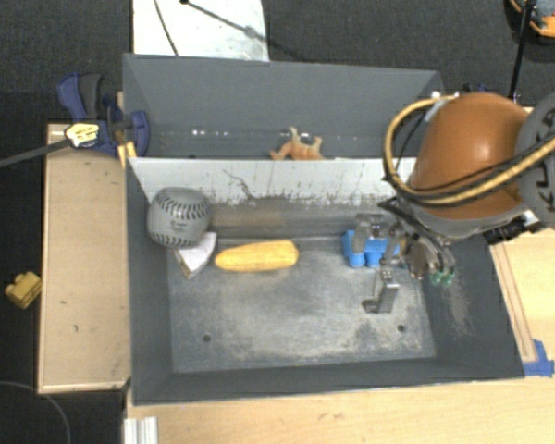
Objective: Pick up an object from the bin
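My gripper (384,296) hangs low over the right part of the bin floor, under the arm's orange dome. Close to the back wall lies a small blue blocky thing (359,247); it sits between the gripper's open fingers, and I see nothing held. A yellow corn-cob-shaped thing (255,256) lies lengthwise near the middle left of the floor, well clear of the gripper.
A grey baseball (178,216) rests in the back left corner, with a small white wedge-shaped piece (196,255) just below it. A small orange figure (296,145) sits at the back wall's upper ledge. The front half of the floor is bare grey metal.
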`<state>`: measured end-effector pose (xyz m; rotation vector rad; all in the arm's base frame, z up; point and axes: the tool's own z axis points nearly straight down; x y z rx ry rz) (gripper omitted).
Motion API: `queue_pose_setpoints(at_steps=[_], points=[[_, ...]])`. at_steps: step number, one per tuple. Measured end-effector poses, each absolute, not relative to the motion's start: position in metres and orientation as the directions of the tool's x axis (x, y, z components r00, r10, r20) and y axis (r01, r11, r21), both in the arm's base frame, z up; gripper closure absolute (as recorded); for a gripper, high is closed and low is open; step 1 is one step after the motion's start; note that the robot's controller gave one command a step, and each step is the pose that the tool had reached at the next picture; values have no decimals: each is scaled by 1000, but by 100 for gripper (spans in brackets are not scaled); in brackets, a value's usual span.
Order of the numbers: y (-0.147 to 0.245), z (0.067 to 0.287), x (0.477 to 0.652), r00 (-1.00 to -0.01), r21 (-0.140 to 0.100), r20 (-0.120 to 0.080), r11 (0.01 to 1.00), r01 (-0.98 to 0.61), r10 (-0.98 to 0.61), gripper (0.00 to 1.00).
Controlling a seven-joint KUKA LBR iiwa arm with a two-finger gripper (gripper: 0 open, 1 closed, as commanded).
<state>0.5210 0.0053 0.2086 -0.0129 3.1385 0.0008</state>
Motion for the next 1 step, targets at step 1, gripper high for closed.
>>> queue_pose_setpoints(at_steps=[1], points=[[84, 134, 552, -1000, 2, -8, 1000, 7, 7, 0]])
